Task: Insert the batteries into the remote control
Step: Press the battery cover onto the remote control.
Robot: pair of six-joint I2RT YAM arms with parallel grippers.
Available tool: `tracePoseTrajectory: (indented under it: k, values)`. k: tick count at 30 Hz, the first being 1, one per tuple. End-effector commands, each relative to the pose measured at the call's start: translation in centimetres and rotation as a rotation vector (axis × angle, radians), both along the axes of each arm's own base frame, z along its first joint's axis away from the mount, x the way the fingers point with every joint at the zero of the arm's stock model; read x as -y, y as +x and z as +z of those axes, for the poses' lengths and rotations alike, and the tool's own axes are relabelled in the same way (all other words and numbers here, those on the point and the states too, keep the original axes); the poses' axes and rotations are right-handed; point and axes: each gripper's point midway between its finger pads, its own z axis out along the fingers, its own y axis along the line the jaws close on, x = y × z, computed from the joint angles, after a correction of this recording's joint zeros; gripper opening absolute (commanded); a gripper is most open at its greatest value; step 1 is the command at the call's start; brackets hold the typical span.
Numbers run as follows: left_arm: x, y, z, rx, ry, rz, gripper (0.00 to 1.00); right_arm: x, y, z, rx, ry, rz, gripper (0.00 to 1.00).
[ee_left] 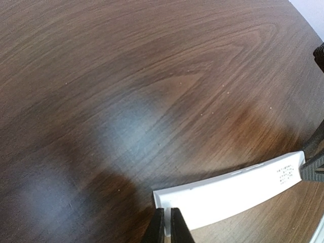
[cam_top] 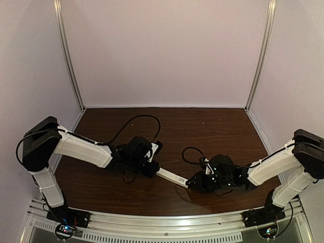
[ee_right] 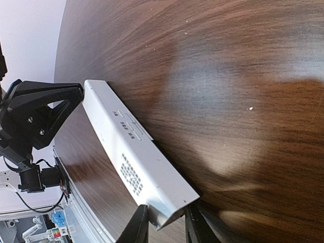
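The remote control [cam_top: 172,177] is a slim white bar lying slantwise between my two grippers, low over the brown table. My left gripper [cam_top: 152,169] is shut on a thin edge at its left end; in the left wrist view the fingertips [ee_left: 161,229] pinch the white rim of the remote [ee_left: 233,195]. My right gripper [cam_top: 195,182] is shut on its other end; in the right wrist view the remote [ee_right: 131,157], with small printed text on it, sits between the fingers [ee_right: 139,228]. The blue and orange batteries are not in view.
The table [cam_top: 212,126] is dark brown wood with white walls on three sides. Black cables [cam_top: 136,121] loop over the table behind the left wrist and beside the right wrist. A metal rail [cam_top: 162,223] runs along the near edge.
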Motion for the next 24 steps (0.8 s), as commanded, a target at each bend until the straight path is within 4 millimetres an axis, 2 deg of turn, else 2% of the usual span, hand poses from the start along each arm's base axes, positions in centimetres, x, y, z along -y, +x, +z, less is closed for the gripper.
tracePoseTrajectory:
  k: [1,9,18,24]
  values:
    - [2.4,-7.3,-3.2,-0.151,0.021,-0.246,0.05,-0.6,1.1,0.1,0.040,-0.018,0.006,0.25]
    - [3.5,-9.0,-3.2,-0.178,0.004,-0.321,0.05,-0.6,1.5,0.3,0.050,-0.018,0.015,0.26]
    - [3.1,-8.7,-3.1,-0.176,0.022,-0.303,0.05,1.2,2.1,0.4,0.050,-0.035,-0.015,0.27]
    - [3.3,-8.6,-3.0,-0.176,0.020,-0.299,0.07,0.8,2.3,1.0,0.061,-0.033,0.006,0.31]
